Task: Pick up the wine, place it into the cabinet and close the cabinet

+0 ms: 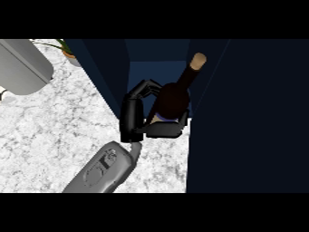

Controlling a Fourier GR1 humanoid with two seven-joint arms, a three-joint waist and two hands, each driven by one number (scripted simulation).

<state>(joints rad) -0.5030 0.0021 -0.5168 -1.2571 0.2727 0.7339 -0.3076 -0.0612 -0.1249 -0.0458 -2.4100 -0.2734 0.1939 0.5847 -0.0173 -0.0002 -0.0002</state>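
Nearest to the lower edge, a grey forearm (103, 170) comes in over the white marbled tabletop (43, 136) and goes up toward the cabinet. From this view alone I cannot tell for sure which arm it is; it enters left of the middle. Its black hand (135, 115) is curled round the lower body of the wine (173, 97), fingers on the left side and thumb below, so the bottle is held. The dark bottle is tilted, its light cork end (197, 61) pointing up and away, and it is at the opening of the dark blue cabinet (150, 68). The cabinet door (257, 118) stands open at the right. Further away at the left there is a grey cylinder (16, 65) and a small potted plant (66, 50).
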